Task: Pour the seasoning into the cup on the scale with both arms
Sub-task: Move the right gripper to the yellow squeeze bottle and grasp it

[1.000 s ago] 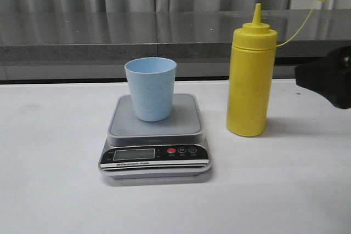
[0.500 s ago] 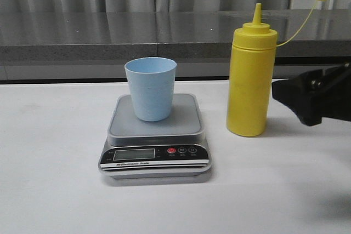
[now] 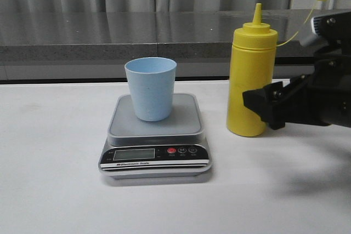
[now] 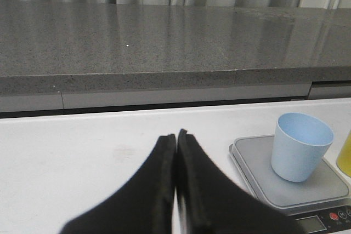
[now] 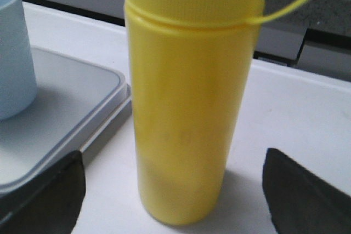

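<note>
My right end effector (image 5: 173, 182) is wide open around the yellow squeeze bottle (image 3: 250, 80), ready to grab it. My left end effector (image 4: 176, 138) is closed.

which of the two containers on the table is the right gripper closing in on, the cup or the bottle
The yellow squeeze bottle: the open right gripper straddles its lower body. The light blue cup sits apart on the scale.

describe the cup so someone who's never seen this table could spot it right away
Find the grey kitchen scale in the middle of the white table. The cup stands upright on its platform. It is pale blue, short and handleless, unlike the tall yellow bottle beside the scale.
</note>
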Controlling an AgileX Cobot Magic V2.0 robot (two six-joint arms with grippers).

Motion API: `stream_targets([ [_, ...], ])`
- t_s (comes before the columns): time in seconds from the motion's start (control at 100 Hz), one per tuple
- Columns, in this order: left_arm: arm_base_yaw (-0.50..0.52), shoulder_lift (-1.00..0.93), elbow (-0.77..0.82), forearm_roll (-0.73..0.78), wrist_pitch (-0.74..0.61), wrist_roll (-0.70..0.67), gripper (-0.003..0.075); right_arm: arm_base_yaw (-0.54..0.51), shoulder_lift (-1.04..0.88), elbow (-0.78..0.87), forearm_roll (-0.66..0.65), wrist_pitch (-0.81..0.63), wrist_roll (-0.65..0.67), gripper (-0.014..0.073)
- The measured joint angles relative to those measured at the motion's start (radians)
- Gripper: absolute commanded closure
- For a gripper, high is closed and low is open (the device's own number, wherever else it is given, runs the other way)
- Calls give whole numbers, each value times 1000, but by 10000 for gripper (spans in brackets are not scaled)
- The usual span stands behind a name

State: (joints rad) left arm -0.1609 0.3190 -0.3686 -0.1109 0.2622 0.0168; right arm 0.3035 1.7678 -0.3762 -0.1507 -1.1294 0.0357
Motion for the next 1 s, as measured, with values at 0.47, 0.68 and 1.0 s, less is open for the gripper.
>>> stream_targets([
  [0.47, 0, 0, 0, 0, 0, 0, 740, 0, 52, -138, -19, -13, 0, -54],
  [0.68, 0, 0, 0, 0, 0, 0, 740, 0, 131, -168, -21, -13, 0, -54],
  [1.0, 0, 0, 0, 0, 0, 0, 740, 0, 187, -200, -21, -13, 0, -49],
])
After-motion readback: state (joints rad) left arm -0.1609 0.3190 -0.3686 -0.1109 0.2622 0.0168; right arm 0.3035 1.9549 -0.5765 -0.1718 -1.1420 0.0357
